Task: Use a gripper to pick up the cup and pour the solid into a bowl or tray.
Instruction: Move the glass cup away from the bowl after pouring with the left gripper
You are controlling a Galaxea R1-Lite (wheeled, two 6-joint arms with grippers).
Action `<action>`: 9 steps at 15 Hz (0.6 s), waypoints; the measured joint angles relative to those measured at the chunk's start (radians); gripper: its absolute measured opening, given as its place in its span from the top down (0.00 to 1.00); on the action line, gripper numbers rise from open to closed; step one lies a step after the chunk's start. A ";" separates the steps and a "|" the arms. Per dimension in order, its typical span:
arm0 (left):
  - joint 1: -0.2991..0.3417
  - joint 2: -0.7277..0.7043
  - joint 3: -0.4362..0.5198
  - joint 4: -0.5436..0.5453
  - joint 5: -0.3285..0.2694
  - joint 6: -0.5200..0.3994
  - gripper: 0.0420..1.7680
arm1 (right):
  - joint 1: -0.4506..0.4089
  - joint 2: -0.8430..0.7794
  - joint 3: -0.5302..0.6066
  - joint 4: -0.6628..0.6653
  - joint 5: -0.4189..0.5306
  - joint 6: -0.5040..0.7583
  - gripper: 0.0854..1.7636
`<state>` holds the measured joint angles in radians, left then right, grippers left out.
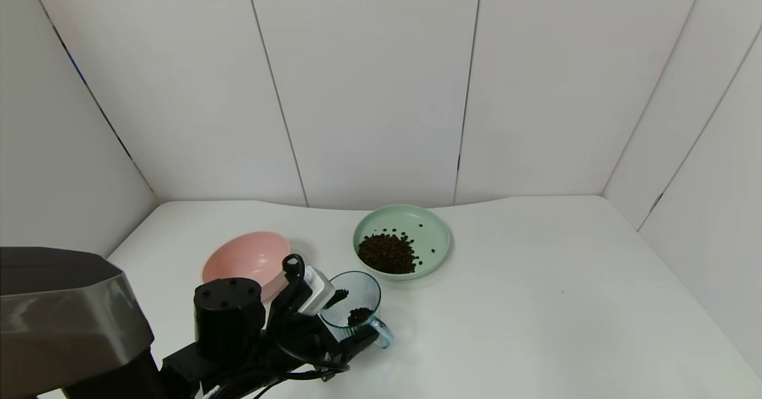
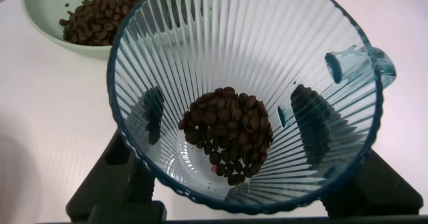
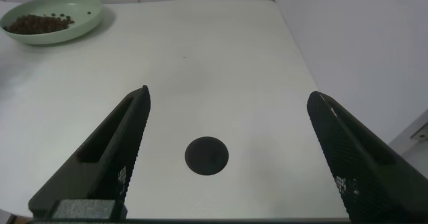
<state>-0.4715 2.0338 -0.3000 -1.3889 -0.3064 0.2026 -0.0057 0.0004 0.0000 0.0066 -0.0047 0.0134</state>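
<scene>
My left gripper (image 1: 342,327) is shut on the blue-grey ribbed cup (image 1: 352,305), holding it tilted low over the table in front of the pale green plate (image 1: 437,241). In the left wrist view the cup (image 2: 267,57) fills the frame, with a small heap of dark brown beans (image 2: 227,134) inside and its blue handle (image 2: 374,63) to one side. A larger pile of beans (image 1: 388,253) lies on the plate, which also shows in the left wrist view (image 2: 47,33). My right gripper (image 3: 227,150) is open and empty over bare table, not in the head view.
A deeper pink bowl (image 1: 247,262) sits left of the cup, close to my left arm. A dark round spot (image 3: 206,156) marks the table under the right gripper. White walls close the table at back and sides.
</scene>
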 joint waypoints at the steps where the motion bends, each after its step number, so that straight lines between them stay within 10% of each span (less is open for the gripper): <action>1: 0.001 0.020 0.006 -0.039 0.001 -0.001 0.27 | 0.000 0.000 0.000 0.001 0.000 0.000 0.03; 9: 0.003 0.068 0.034 -0.104 0.001 -0.003 0.27 | 0.000 0.000 0.000 0.000 0.000 0.000 0.03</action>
<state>-0.4685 2.1019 -0.2660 -1.4932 -0.3053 0.2000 -0.0062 0.0004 0.0000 0.0070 -0.0047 0.0138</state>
